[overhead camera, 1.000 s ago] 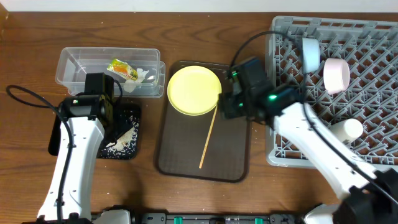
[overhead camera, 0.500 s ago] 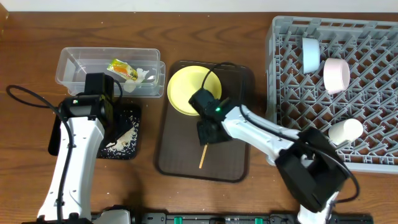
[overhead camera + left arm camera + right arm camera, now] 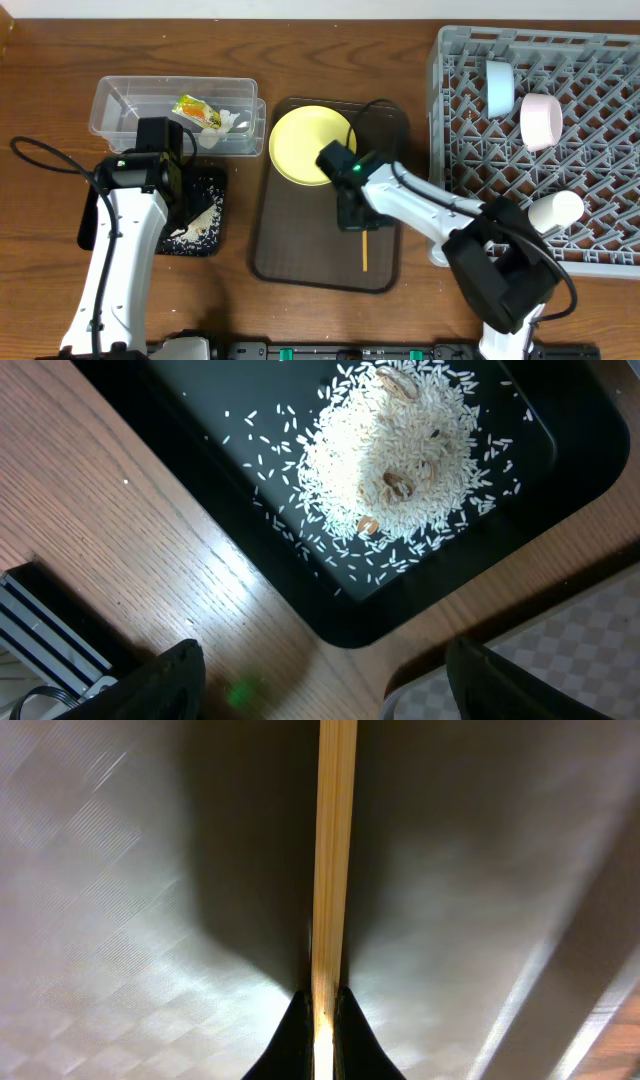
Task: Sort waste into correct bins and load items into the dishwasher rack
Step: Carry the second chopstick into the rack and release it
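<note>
Item: chopstick (image 3: pixel 365 250), one seen. Slim, straight stick of pale wood, flat-sided, fine lengthwise grain, lit yellow-tan in the right wrist view (image 3: pixel 335 850).

Place: over the brown tray (image 3: pixel 290 260), lower half, nearer its right edge and running parallel to it. Whether either end touches the tray cannot be told.

Tool: right gripper (image 3: pixel 352 215), dark fingertips pressed together and pinching the stick near its middle.

Second tool: left gripper (image 3: pixel 320 690), fingers (image 3: pixel 165 680) spread wide and holding nothing, above the near edge of the black tray (image 3: pixel 200 480) with its heap of rice (image 3: pixel 400 450).

Also present:
- yellow plate (image 3: pixel 305 145) at the brown tray's top edge
- clear tub (image 3: pixel 120 110) with wrapper (image 3: pixel 197 111)
- rack (image 3: pixel 600 200) at the table's right edge
</note>
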Action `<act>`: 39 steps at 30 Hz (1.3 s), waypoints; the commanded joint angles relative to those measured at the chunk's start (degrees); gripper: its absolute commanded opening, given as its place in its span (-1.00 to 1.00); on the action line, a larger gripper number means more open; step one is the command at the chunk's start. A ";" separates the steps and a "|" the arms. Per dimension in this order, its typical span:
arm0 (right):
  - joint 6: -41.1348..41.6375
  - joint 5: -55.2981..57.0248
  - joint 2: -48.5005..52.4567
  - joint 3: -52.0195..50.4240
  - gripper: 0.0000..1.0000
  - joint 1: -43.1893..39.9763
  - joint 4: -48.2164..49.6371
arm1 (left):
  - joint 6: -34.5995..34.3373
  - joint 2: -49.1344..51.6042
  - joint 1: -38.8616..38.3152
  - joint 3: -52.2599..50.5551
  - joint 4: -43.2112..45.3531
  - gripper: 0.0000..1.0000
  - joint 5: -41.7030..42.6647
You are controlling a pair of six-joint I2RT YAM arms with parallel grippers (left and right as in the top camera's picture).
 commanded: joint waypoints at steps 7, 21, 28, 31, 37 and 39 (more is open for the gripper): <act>-9.16 1.81 -16.04 0.87 -0.97 -10.45 -0.13 | 0.55 -0.07 0.31 0.83 -0.22 0.59 -0.33; -24.87 2.43 -24.30 0.52 -0.96 -27.98 -6.14 | 0.55 -0.07 0.31 0.83 -0.20 0.60 -0.33; -26.88 1.97 -21.20 -0.96 -0.75 -30.23 -7.15 | 0.55 -0.07 0.31 0.83 -0.20 0.60 -0.33; -26.86 1.99 -20.74 -0.96 -0.54 -30.03 -6.40 | 0.55 -0.07 0.28 0.83 -0.20 0.60 -0.33; -26.84 1.92 -21.59 0.07 -0.21 -30.03 -3.54 | 0.55 -0.07 0.28 0.83 -0.22 0.59 -0.33; -26.84 0.33 -22.47 1.22 -0.17 -29.97 -1.92 | 0.55 -0.07 0.28 0.83 -0.22 0.59 -0.31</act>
